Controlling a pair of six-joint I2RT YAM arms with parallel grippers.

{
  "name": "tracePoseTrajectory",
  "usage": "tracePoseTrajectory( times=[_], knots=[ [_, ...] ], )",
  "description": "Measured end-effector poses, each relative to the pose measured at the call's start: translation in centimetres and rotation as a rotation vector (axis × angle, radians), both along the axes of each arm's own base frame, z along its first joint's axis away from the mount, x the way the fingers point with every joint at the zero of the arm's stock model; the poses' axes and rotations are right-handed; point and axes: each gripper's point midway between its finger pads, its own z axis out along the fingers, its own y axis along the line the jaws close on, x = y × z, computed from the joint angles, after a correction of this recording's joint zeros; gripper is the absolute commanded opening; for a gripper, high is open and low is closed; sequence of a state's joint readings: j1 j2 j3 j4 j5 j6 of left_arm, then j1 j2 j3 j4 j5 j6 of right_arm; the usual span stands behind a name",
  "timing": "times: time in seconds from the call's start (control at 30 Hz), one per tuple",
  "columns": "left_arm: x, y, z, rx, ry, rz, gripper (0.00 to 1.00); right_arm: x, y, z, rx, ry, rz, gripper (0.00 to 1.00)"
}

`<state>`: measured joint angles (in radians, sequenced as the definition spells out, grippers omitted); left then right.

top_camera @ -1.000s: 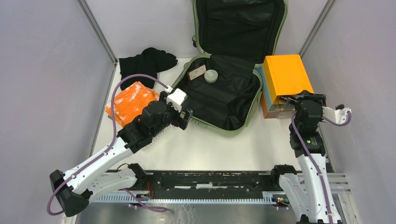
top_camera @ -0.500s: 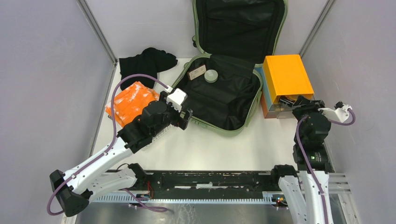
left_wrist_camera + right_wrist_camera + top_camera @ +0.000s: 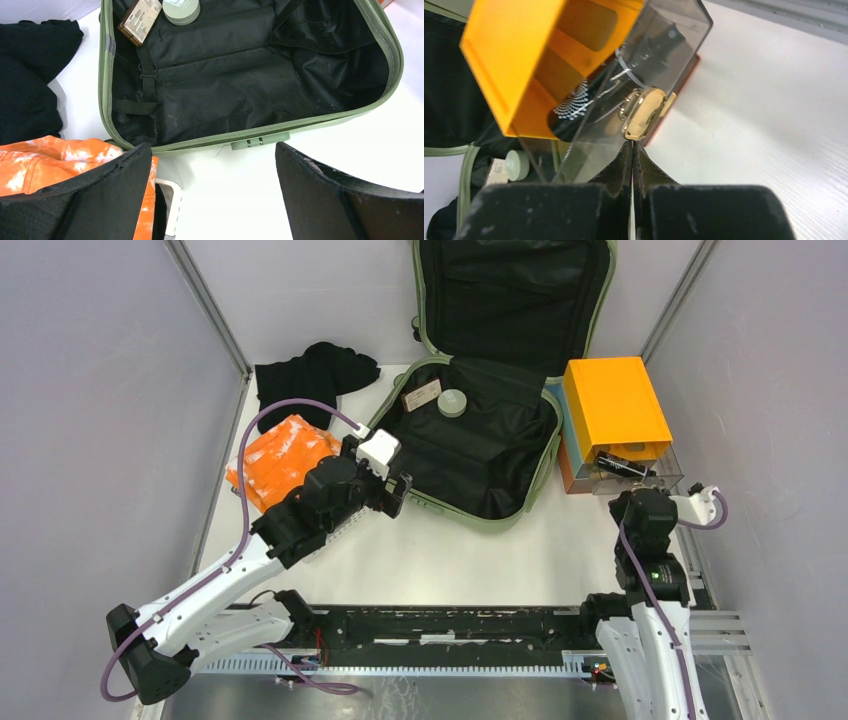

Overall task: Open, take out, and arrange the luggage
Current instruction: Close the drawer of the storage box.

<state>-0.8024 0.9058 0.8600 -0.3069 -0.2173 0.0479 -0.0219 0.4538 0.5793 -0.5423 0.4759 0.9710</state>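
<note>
The sage-green luggage (image 3: pixel 545 455) lies open at the back middle, its lid (image 3: pixel 510 300) propped against the rear wall. A brown packet (image 3: pixel 421 395) and a pale round tin (image 3: pixel 452 403) rest on its black lining. My left gripper (image 3: pixel 395 495) hovers open over bare table, just in front of the luggage's zip edge (image 3: pixel 250 132) and its lock (image 3: pixel 260 141). My right gripper (image 3: pixel 636 496) is shut beside the orange box (image 3: pixel 612 405). In the right wrist view its tips (image 3: pixel 631 150) meet just under the gold latch (image 3: pixel 644 112) of the box's clear door (image 3: pixel 649 60), with nothing seen between them.
A black garment (image 3: pixel 310 375) lies at the back left. An orange tie-dye cloth (image 3: pixel 280 460) fills a white basket (image 3: pixel 170 210) under my left arm. Grey walls close in on both sides. The orange box stands against the luggage's right side.
My right gripper has shut and drawn back from the orange box toward the near edge, uncovering the clear door. The left arm has not moved.
</note>
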Motion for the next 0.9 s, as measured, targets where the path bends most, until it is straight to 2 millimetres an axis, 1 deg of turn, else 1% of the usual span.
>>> tracePoseTrajectory(
  times=[0.1,0.2,0.27,0.47,0.6,0.8,0.9],
  knots=[
    [0.0,0.0,0.0,0.001,-0.001,0.002,0.97,0.2,-0.2,-1.7,0.014,0.045,-0.024,0.00],
    [0.0,0.1,0.0,0.003,-0.002,0.002,0.97,0.3,-0.7,-2.8,0.015,0.077,-0.052,0.00],
    [0.1,0.1,0.0,0.004,-0.004,0.006,0.97,0.4,-1.2,-3.1,0.013,0.086,-0.079,0.00],
    [0.1,0.2,0.0,0.005,-0.004,0.009,0.97,0.7,-2.5,-3.4,0.016,0.082,-0.134,0.02],
    [0.1,0.2,0.0,0.005,-0.004,0.008,0.97,1.2,-3.0,-3.4,0.004,0.078,-0.146,0.07],
    [0.1,0.2,0.0,0.006,-0.004,0.008,0.97,2.7,-3.0,-3.1,-0.014,0.062,-0.119,0.17],
    [0.1,0.2,0.0,0.006,-0.005,0.010,0.97,3.5,-2.9,-2.6,-0.026,0.039,-0.099,0.21]
  ],
)
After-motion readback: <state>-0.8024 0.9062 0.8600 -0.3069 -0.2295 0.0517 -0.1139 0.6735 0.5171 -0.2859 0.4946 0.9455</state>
